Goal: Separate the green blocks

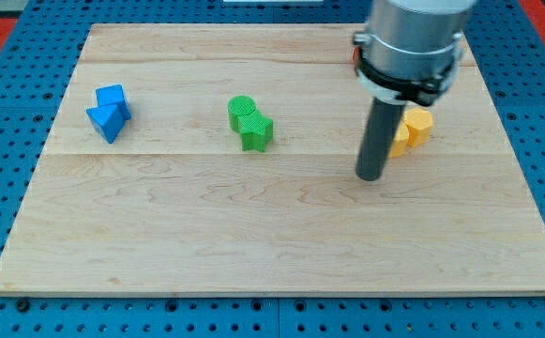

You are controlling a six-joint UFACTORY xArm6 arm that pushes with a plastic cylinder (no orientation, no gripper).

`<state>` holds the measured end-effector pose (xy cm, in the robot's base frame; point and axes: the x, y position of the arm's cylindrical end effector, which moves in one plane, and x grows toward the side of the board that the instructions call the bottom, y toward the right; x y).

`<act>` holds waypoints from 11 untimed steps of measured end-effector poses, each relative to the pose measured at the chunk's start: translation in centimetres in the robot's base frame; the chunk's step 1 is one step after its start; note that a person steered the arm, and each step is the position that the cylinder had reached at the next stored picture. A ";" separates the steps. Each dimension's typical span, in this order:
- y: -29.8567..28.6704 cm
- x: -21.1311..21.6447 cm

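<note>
Two green blocks sit touching near the middle of the wooden board [253,235]: a round green cylinder [242,112] and, just to its lower right, a green star-like block [257,131]. My tip [370,176] is at the lower end of the dark rod, well to the view's right of the green pair and apart from them. It stands just left of and below the yellow blocks.
Two blue blocks touch at the view's left: a blue cube-like block [113,98] and a blue triangle [105,122]. Two yellow blocks [415,127] sit at the right, partly hidden by the rod. A red block [355,56] peeks out behind the arm.
</note>
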<state>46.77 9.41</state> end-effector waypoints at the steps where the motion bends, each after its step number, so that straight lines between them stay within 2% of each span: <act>1: -2.8 -3.0; 2: -3.7 -7.6; 3: -7.0 -9.1; 5: -13.0 -5.1; 7: -17.8 -5.5; 8: -19.9 -3.8; 9: -20.2 0.5; 11: -24.2 3.8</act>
